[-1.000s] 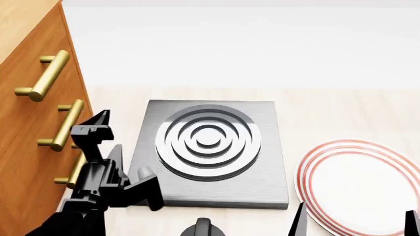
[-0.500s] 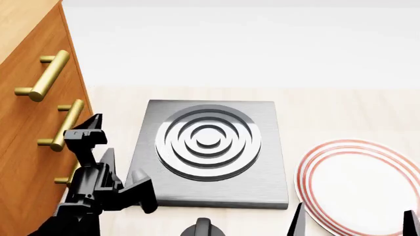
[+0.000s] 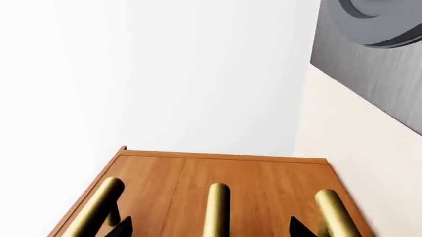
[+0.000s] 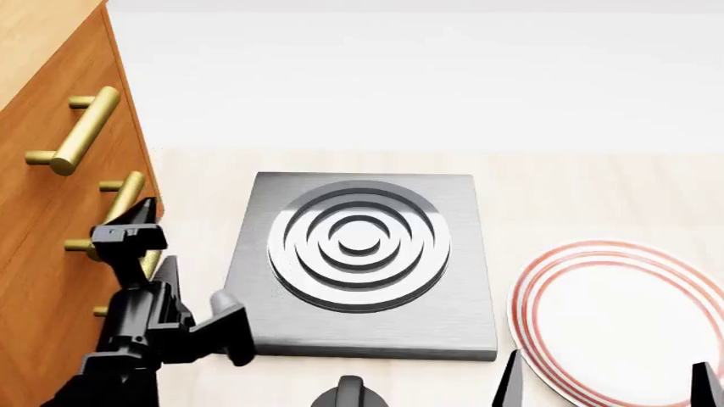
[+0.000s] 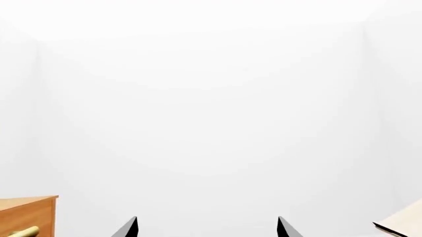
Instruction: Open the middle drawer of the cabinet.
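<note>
The orange-brown cabinet (image 4: 46,254) stands at the left of the head view with three brass bar handles down its front. The middle drawer (image 4: 51,199) carries the second handle (image 4: 122,197). My left gripper (image 4: 172,273) is open right in front of it, its two fingertips on either side of that handle. In the left wrist view the middle handle (image 3: 218,210) runs between the two dark fingertips of the left gripper (image 3: 211,228), untouched by either. The right gripper (image 4: 605,390) is open at the lower right, far from the cabinet, with nothing between the jaws (image 5: 207,228).
A grey square hob plate (image 4: 464,322) with raised rings lies in the middle of the pale counter. A white plate with red rims (image 4: 633,322) sits at the right under my right gripper. A black knob (image 4: 351,393) shows at the bottom edge. My left arm covers most of the lowest handle.
My left gripper has moved left toward the cabinet front, closing in on the middle handle. The right gripper has barely shifted.
</note>
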{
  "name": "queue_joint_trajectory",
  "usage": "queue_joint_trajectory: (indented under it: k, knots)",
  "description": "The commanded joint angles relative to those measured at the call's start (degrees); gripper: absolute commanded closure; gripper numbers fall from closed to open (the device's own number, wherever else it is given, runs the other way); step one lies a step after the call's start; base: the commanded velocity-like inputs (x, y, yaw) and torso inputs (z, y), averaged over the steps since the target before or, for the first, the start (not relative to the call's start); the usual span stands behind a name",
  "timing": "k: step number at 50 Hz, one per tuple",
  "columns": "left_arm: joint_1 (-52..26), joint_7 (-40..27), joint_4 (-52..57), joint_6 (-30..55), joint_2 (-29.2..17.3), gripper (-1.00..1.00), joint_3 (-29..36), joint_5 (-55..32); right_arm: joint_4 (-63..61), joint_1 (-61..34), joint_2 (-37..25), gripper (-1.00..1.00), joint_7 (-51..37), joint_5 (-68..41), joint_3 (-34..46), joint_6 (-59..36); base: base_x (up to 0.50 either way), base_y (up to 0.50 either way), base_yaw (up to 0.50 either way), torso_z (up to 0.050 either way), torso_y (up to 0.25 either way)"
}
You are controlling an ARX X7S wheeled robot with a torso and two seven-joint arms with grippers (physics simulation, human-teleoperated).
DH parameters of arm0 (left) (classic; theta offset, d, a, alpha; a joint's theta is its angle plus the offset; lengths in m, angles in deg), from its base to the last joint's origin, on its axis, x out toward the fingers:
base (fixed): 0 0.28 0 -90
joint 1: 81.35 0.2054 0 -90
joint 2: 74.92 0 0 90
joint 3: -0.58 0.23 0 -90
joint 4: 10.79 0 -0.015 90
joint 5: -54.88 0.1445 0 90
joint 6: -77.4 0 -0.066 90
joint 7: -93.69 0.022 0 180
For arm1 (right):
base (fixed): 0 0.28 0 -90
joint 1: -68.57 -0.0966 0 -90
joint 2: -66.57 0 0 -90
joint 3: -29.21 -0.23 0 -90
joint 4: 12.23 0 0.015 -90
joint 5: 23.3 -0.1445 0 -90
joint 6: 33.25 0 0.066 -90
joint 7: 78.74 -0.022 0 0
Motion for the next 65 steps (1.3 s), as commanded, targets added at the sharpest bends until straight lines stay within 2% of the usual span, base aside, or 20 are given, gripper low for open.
queue_joint_trajectory:
  k: [1, 65]
  knots:
    - [0.04, -0.28, 0.0, 0.75, -0.59, -1.0, -0.65, -0.07, 0.08, 0.16, 0.03, -1.0, 0.17, -0.07, -0.23, 0.07, 0.0, 0.0, 0.0, 0.0, 0.0]
    - [0.46, -1.7, 0.0, 4.65, -2.93, -1.0, -2.18, -0.02, 0.45, 0.95, 0.78, -1.0, 1.39, -0.12, -1.07, -0.14, 0.0, 0.0, 0.0, 0.0, 0.0]
